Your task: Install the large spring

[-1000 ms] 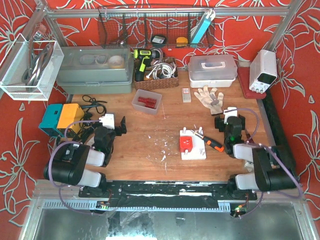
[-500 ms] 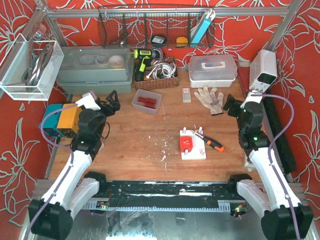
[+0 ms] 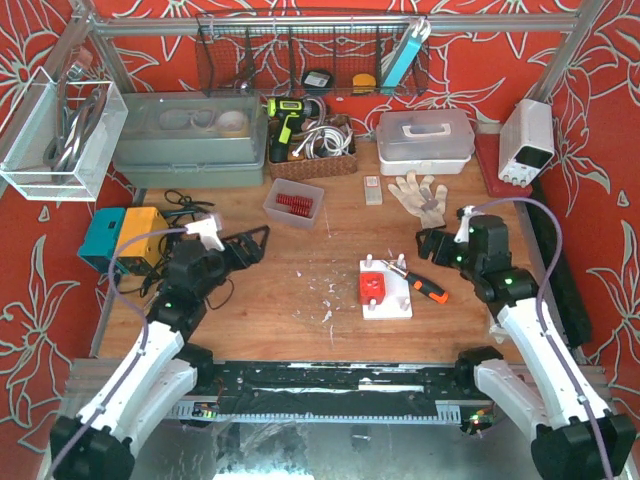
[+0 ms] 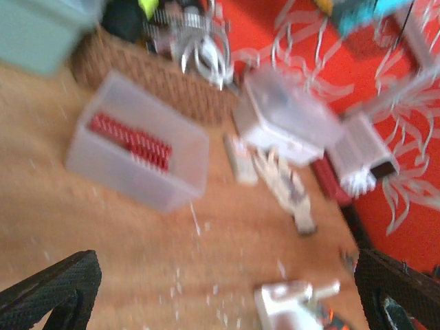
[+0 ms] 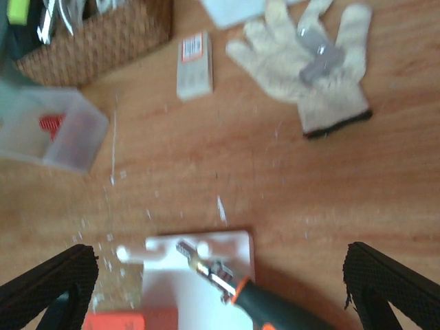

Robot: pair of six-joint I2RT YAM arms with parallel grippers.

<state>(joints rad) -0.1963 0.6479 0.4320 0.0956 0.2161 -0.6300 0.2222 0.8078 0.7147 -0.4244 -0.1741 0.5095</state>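
Red springs (image 3: 293, 204) lie in a small clear box (image 3: 278, 192) at the back middle of the table; I cannot tell which one is the large spring. The left wrist view shows them blurred (image 4: 129, 136). A white fixture plate (image 3: 393, 301) with a red block (image 3: 373, 287) sits at centre right, and an orange-and-black-handled tool (image 3: 427, 286) rests across it. My left gripper (image 3: 255, 243) hovers open left of centre, pointing toward the box, with nothing in it (image 4: 227, 289). My right gripper (image 3: 432, 245) is open and empty above the plate's far right corner (image 5: 223, 282).
A work glove (image 3: 420, 196) and a small white label box (image 3: 373, 189) lie behind the plate. Along the back stand a grey-green bin (image 3: 188, 140), a wicker basket (image 3: 312, 152) and a white lidded case (image 3: 425, 138). A blue-and-yellow device (image 3: 122, 236) sits at the left.
Both arms rose from a folded pose and swung out. Over the last half second the left gripper moved down and right toward the centre, and the right gripper moved left toward the plate. Both stayed open.
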